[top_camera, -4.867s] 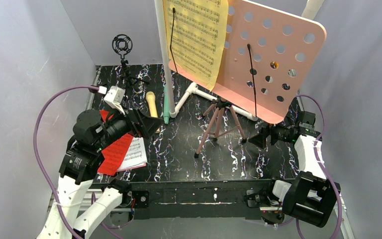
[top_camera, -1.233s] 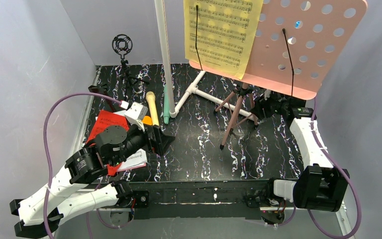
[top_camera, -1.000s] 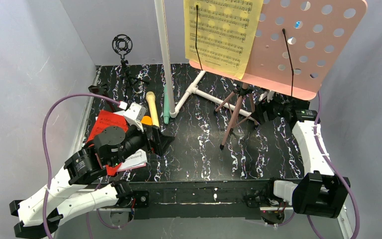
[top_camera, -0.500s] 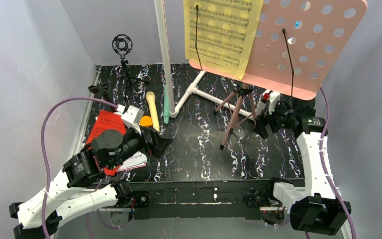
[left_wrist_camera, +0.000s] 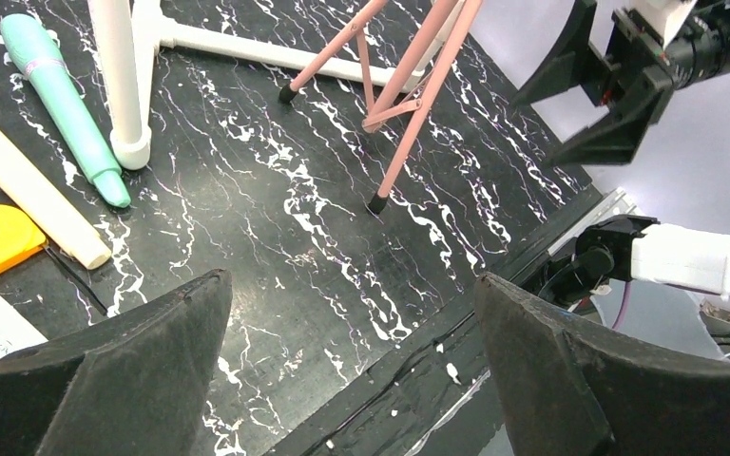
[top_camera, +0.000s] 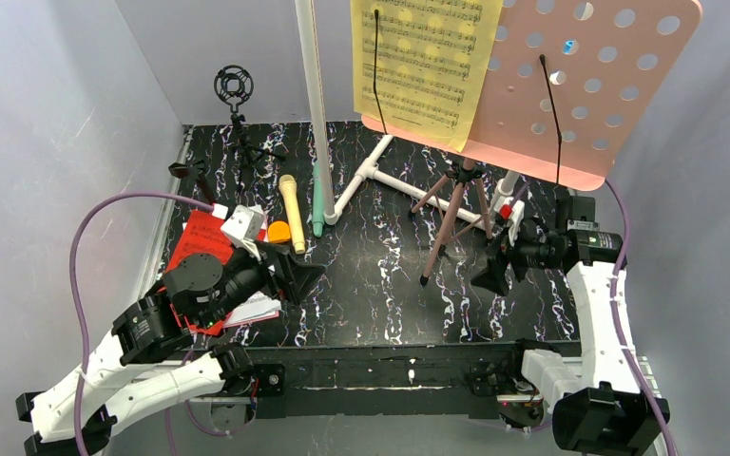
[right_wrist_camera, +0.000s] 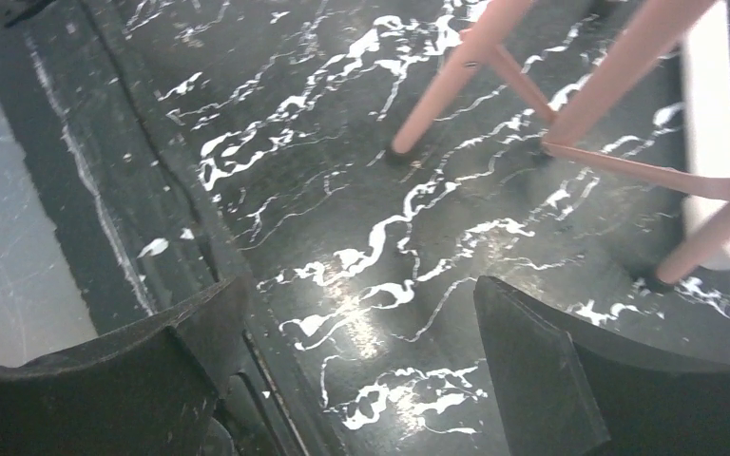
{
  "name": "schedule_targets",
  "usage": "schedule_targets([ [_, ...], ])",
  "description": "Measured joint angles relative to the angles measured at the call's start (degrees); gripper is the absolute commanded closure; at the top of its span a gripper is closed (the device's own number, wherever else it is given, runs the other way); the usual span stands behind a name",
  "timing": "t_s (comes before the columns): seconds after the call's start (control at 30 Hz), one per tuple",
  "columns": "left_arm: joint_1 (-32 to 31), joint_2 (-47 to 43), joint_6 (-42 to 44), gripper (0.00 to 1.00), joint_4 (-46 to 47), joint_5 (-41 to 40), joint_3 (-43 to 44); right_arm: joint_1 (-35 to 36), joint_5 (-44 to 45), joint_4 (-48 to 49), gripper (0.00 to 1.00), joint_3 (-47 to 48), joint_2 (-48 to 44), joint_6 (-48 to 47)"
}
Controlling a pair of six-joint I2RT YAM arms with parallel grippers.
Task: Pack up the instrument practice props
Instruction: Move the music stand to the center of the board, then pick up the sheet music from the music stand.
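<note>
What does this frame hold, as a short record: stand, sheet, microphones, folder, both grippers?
stand: pink music stand upright on its tripod legs
sheet: yellow sheet music held on the stand by a wire arm
microphones: yellow microphone and mint-green microphone lying side by side on the table
folder: red folder flat at the table's left, partly covered
left gripper: open, empty
right gripper: open, empty, beside the tripod legs
</note>
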Motion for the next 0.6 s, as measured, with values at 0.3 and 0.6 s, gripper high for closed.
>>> schedule_targets([
  [0.3,0.0,-0.87,0.0,0.02,-0.04,0.02,-0.02,0.0,-5.38,-11.23,0.02,-1.77,-4.44,-14.47],
  [0.6,0.0,-1.81,-0.04,0.02,-0.85,0.02,-0.02,0.0,-6.6,-17.53,0.02,-2.08,-8.31,-23.69],
])
